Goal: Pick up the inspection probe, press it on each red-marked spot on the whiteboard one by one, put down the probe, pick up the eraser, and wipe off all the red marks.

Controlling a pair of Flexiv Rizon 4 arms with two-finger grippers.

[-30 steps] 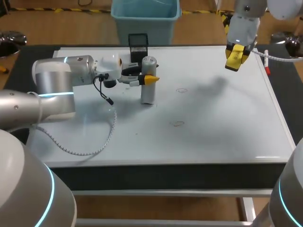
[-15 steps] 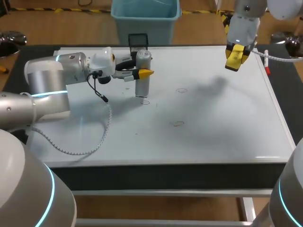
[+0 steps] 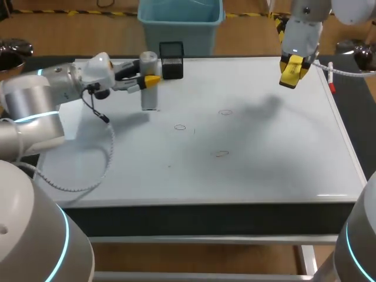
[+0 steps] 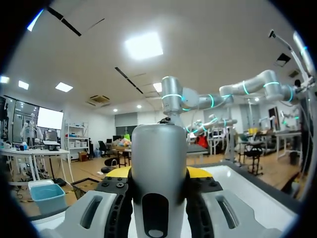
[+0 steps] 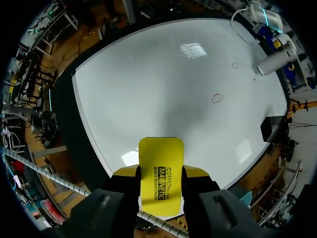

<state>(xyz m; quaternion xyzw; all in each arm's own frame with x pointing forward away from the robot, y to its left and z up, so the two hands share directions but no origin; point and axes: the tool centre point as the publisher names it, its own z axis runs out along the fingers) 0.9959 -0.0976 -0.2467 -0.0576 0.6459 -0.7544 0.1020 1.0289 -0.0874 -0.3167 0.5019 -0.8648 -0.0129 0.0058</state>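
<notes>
My left gripper [image 3: 150, 81] is shut on the grey cylindrical probe [image 3: 149, 85], which stands upright over the far left of the whiteboard [image 3: 264, 153]. In the left wrist view the probe [image 4: 158, 148] fills the gap of that gripper [image 4: 158, 173]. Three faint red marks lie bare on the board: one [image 3: 180, 127] near the middle, one [image 3: 225, 112] farther back, one [image 3: 221, 154] nearer the front. My right gripper [image 3: 292, 71] hangs above the board's far right, shut on the yellow eraser [image 5: 161, 173].
A black mesh holder [image 3: 171, 59] stands at the board's far edge, just right of the probe. A red marker [image 3: 332, 81] lies along the right edge under a white cable. From the right wrist, the probe [image 5: 274, 62] and two marks show across the board [image 5: 163, 89].
My left arm has carried the probe off the middle red mark, leftward and toward the far edge, uncovering that mark. The right arm and eraser have stayed still.
</notes>
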